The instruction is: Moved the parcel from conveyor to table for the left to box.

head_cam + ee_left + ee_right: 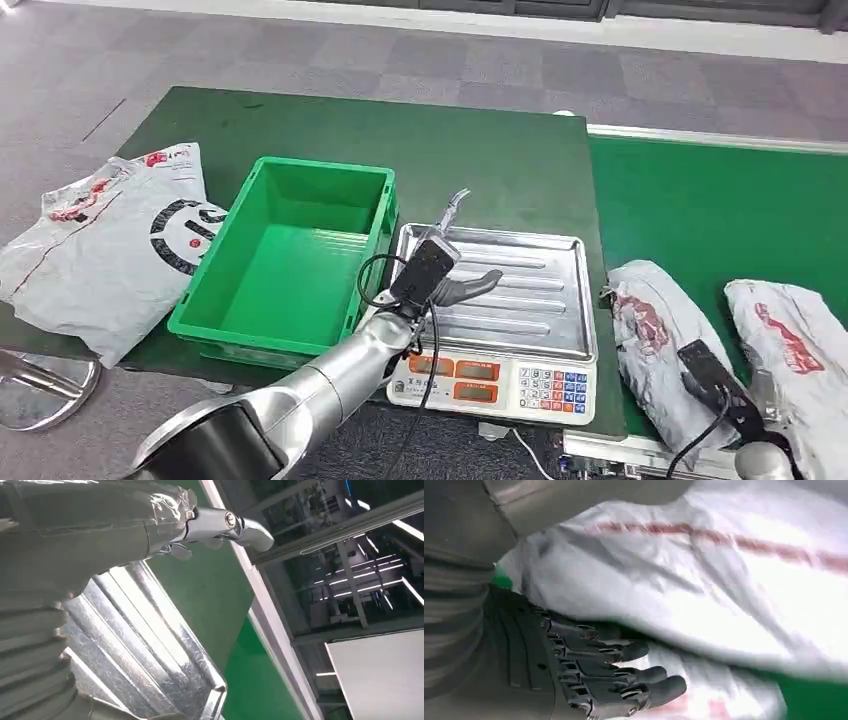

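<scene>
Grey carpet tiles are running behind a dark green counter (pixel 330 125), and beside it the brighter green conveyor (pixel 720 205) is carrying two white parcels. The left hand (pixel 452 272) is hovering over the scale's steel tray (pixel 530 305), fingers spread and holding nothing. Down on the conveyor, the right hand (pixel 589 675) is lying against the nearer parcel (pixel 655 345), dark fingers stretched along its plastic; whether they are actually gripping it, I cannot tell. The green crate (pixel 285 260) is sitting just beside the scale (pixel 500 378), and another bag (pixel 110 245) is lying at the counter's left edge.
</scene>
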Robot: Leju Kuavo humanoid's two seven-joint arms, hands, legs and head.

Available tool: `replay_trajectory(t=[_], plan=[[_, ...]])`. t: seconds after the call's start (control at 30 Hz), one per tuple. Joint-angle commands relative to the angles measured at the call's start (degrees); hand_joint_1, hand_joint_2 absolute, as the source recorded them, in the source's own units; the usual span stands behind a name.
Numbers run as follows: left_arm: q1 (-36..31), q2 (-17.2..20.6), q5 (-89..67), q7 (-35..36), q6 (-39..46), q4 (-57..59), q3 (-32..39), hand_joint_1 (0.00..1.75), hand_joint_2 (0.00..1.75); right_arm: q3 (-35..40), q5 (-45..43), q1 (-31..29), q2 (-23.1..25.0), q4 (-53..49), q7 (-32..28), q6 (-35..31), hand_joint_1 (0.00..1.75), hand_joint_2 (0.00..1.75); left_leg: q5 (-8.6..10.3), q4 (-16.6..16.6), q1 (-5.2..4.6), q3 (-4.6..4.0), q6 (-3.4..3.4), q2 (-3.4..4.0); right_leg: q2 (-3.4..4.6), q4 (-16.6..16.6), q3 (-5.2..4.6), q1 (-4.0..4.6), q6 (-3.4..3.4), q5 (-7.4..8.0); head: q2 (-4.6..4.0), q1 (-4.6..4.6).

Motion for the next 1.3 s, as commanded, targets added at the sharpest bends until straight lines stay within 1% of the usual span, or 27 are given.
replay_trajectory(t=[0.03, 0.07, 0.1, 0.13, 0.17, 0.2, 0.23, 0.27, 0.33, 0.5, 0.53, 0.67, 0.7, 0.77, 0.83, 0.9, 0.93, 0.97, 1.0, 1.03, 1.07, 1.1, 1.13, 1.17, 1.2, 1.27, 1.3], plan=[[0.1, 1.1, -2.4, -0.1, -0.6, 1.4, 7.7, 0.0, 1.75, 12.6, 3.3, -7.8, -6.7, 13.0, 0.2, 16.9, 0.0, 1.75, -0.06, 0.0, 0.02, 0.17, -0.01, 0.26, 0.16, -0.1, 0.13, 0.04, -0.05, 0.03, 0.0, 0.0], [0.2, 1.1, -3.1, -0.2, -0.6, 1.4, 8.5, 0.0, 1.75, 13.9, 3.2, -10.1, -6.9, 15.2, -0.7, 18.7, 0.0, 1.75, -0.07, 0.0, 0.03, 0.22, 0.0, 0.28, 0.16, -0.1, 0.2, 0.06, -0.05, 0.03, 0.0, 0.0], [0.3, 1.1, -3.9, -0.2, -0.7, 1.3, 9.5, 0.0, 1.75, 14.9, 2.9, -12.1, -6.7, 17.2, -1.8, 19.0, 0.0, 1.75, -0.07, -0.1, 0.04, 0.28, -0.01, 0.31, 0.18, -0.2, 0.27, 0.07, -0.07, 0.04, 0.0, -0.02], [0.5, 1.2, -4.6, -0.2, -0.7, 1.2, 10.3, 0.0, 1.75, 15.6, 2.7, -13.9, -6.3, 18.7, -2.5, 19.1, 0.63, 1.75, -0.07, -0.1, 0.05, 0.35, 0.01, 0.5, 0.34, -0.2, 0.29, 0.08, -0.06, 0.11, 0.0, -0.02], [0.6, 1.2, -5.4, -0.3, -0.7, 1.1, 11.3, 0.0, 1.75, 16.5, 2.2, -15.7, -5.8, 20.2, -3.5, 19.8, 1.75, 1.75, -0.06, -0.1, 0.09, 0.39, 0.01, 0.49, 0.32, -0.3, 0.37, 0.12, -0.07, 0.13, 0.0, -0.02], [0.7, 1.2, -5.9, -0.4, -0.6, 1.0, 12.1, 0.0, 1.75, 16.7, 1.5, -16.9, -5.4, 21.2, -4.2, 19.6, 1.75, 1.75, -0.07, -0.1, 0.06, 0.38, 0.03, 0.67, 0.48, -0.2, 0.31, 0.1, -0.07, 0.17, 0.0, -0.02], [0.8, 1.3, -6.1, -0.4, -0.5, 0.9, 12.6, 0.0, 1.75, 17.3, 1.7, -17.8, -5.2, 21.7, -4.0, 19.5, 1.75, 1.75, -0.07, 0.0, 0.07, 0.4, 0.07, 0.59, 0.41, -0.2, 0.38, 0.11, -0.05, 0.16, 0.0, -0.02], [0.9, 1.3, -6.7, -0.5, -0.4, 0.9, 13.3, 0.0, 1.75, 17.5, 1.1, -18.6, -4.9, 22.5, -4.5, 19.8, 1.75, 1.75, -0.08, -0.1, 0.07, 0.44, 0.1, 0.73, 0.53, -0.3, 0.4, 0.11, -0.05, 0.22, 0.0, -0.02], [1.0, 1.3, -7.4, -0.5, -0.5, 0.8, 14.1, 0.0, 1.75, 18.4, 1.1, -19.3, -4.6, 23.3, -4.4, 19.1, 1.75, 1.75, -0.09, 0.1, 0.06, 0.39, 0.14, 0.55, 0.39, -0.2, 0.41, 0.09, 0.07, 0.18, 0.0, -0.02], [1.1, 1.2, -8.5, -0.4, -0.4, 0.6, 15.3, 0.0, 1.75, 18.5, 0.3, -19.9, -3.3, 24.2, -4.9, 18.0, 1.75, 1.75, -0.03, 0.1, 0.11, 0.41, 0.13, 0.67, 0.43, -0.3, 0.44, 0.14, 0.1, 0.31, 0.0, -0.02], [1.1, 1.2, -8.5, -0.4, -0.4, 0.6, 15.3, 0.0, 1.75, 18.5, 0.3, -19.9, -3.3, 24.2, -4.9, 18.0, 1.75, 1.75, -0.02, 0.2, 0.08, 0.35, 0.22, 0.47, 0.27, -0.1, 0.43, 0.1, 0.17, 0.21, 0.0, -0.02], [1.0, 1.1, -8.6, -0.4, -0.3, 0.6, 15.5, 0.0, 1.75, 18.2, -0.1, -20.1, -3.1, 24.3, -5.1, 17.9, 1.75, 1.75, -0.01, 0.1, 0.09, 0.4, 0.21, 0.44, 0.26, -0.2, 0.49, 0.11, 0.12, 0.21, 0.0, -0.02], [0.9, 1.0, -9.0, -0.2, -0.4, 0.6, 15.9, 0.0, 1.75, 18.2, -0.3, -20.8, -2.7, 24.8, -5.2, 17.7, 1.75, 1.75, -0.02, 0.2, 0.07, 0.33, 0.24, 0.32, 0.21, -0.1, 0.45, 0.09, 0.17, 0.18, 0.0, -0.02], [0.8, 0.9, -9.7, -0.1, -0.3, 0.5, 16.5, 0.0, 1.75, 17.1, -1.7, -22.5, -1.4, 25.7, -5.9, 17.5, 1.75, 1.75, -0.05, 0.1, 0.07, 0.48, 0.21, 0.5, 0.34, -0.2, 0.55, 0.11, 0.12, 0.2, 0.0, -0.02], [0.9, 0.9, -10.5, 0.0, -0.3, 0.4, 17.2, 0.0, 1.75, 16.0, -2.8, -23.5, -0.3, 25.8, -6.5, 15.9, 1.75, 1.75, -0.05, 0.2, 0.06, 0.39, 0.22, 0.53, 0.39, -0.1, 0.45, 0.1, 0.14, 0.2, 0.0, 0.0], [1.1, 0.7, -11.4, 0.0, -0.2, 0.1, 18.3, 0.0, 1.75, 13.3, -4.6, -23.8, 1.7, 24.2, -8.8, 10.4, 1.75, 1.75, -0.04, 0.1, 0.07, 0.41, 0.22, 0.64, 0.47, -0.2, 0.46, 0.11, 0.12, 0.23, 0.0, -0.02], [1.1, 0.6, -11.9, 0.0, -0.1, 0.1, 18.7, 0.0, 1.75, 11.9, -5.5, -23.7, 2.5, 22.7, -10.4, 7.4, 1.75, 1.75, -0.04, 0.1, 0.07, 0.4, 0.21, 0.72, 0.56, -0.2, 0.42, 0.11, 0.12, 0.25, 0.0, 0.0], [1.2, 0.4, -12.7, -0.2, 0.1, 0.0, 19.2, 0.0, 1.75, 10.9, -5.5, -23.1, 3.1, 19.7, -11.9, 1.9, 1.75, 1.75, -0.03, 0.2, 0.06, 0.25, 0.22, 0.6, 0.5, -0.1, 0.31, 0.09, 0.16, 0.23, 0.0, -0.02], [1.2, 0.4, -12.9, -0.2, 0.1, 0.0, 19.4, 0.0, 1.75, 10.2, -6.0, -22.8, 3.2, 18.0, -13.0, -0.1, 1.75, 1.75, -0.02, 0.1, 0.05, 0.27, 0.21, 0.67, 0.53, -0.1, 0.3, 0.08, 0.14, 0.26, 0.0, -0.02], [1.2, 0.3, -13.8, -0.5, 0.8, 0.0, 19.6, 0.0, 1.75, 8.3, -8.2, -21.3, 3.2, 13.4, -14.3, -1.4, 1.75, 1.75, -0.03, 0.2, 0.02, 0.14, 0.23, 0.57, 0.45, 0.0, 0.18, 0.04, 0.18, 0.21, 0.0, 0.0], [1.2, 0.1, -14.5, -0.9, 0.8, 0.0, 19.9, 0.0, 1.75, 6.6, -10.3, -18.8, 2.8, 7.4, -15.9, -4.5, 1.75, 1.75, -0.03, 0.2, 0.02, 0.16, 0.22, 0.68, 0.55, 0.0, 0.16, 0.05, 0.16, 0.24, 0.0, -0.02], [1.2, 0.0, -14.9, -0.9, 0.7, 0.1, 20.2, 0.0, 1.75, 6.1, -11.8, -16.1, 2.0, 1.6, -15.5, -5.2, 1.75, 1.75, -0.01, 0.2, -0.01, 0.14, 0.22, 0.56, 0.44, 0.0, 0.15, 0.02, 0.16, 0.21, 0.0, 0.0], [1.2, -0.1, -15.5, -1.1, 0.8, 0.2, 20.5, 0.0, 1.75, 5.4, -13.5, -12.5, 1.0, -5.2, -14.8, -5.8, 1.75, 1.75, -0.01, 0.2, 0.02, 0.17, 0.2, 0.62, 0.46, -0.1, 0.19, 0.05, 0.13, 0.23, 0.0, -0.02], [1.4, -0.2, -16.6, -1.9, 1.8, 0.1, 20.3, 0.0, 1.75, 3.6, -15.9, -8.4, 0.2, -12.5, -15.9, -9.1, 1.75, 1.75, 0.02, 0.2, 0.01, 0.07, 0.22, 0.33, 0.24, 0.0, 0.12, 0.03, 0.16, 0.19, 0.0, -0.02], [1.4, -0.3, -16.7, -2.0, 1.8, 0.2, 20.4, 0.0, 1.75, 3.5, -16.6, -6.9, -0.4, -14.9, -15.3, -9.2, 1.75, 1.75, 0.03, 0.2, 0.03, 0.12, 0.22, 0.21, 0.09, -0.1, 0.21, 0.05, 0.14, 0.15, 0.0, -0.02], [1.7, -0.4, -17.6, -2.3, 2.7, -0.2, 20.6, 0.0, 1.75, 1.1, -20.1, -2.7, -1.0, -23.4, -17.0, -13.4, 1.75, 1.75, 0.04, 0.2, 0.03, 0.1, 0.24, -0.07, -0.17, -0.1, 0.27, 0.05, 0.16, 0.08, 0.0, -0.02], [1.7, -0.4, -17.6, -2.3, 2.9, -0.1, 20.7, 0.0, 1.75, 0.3, -21.8, -2.6, -0.6, -24.8, -18.8, -14.6, 1.75, 1.75, 0.02, 0.2, 0.03, 0.11, 0.24, -0.17, -0.28, -0.1, 0.32, 0.05, 0.16, 0.05, 0.0, -0.02]])
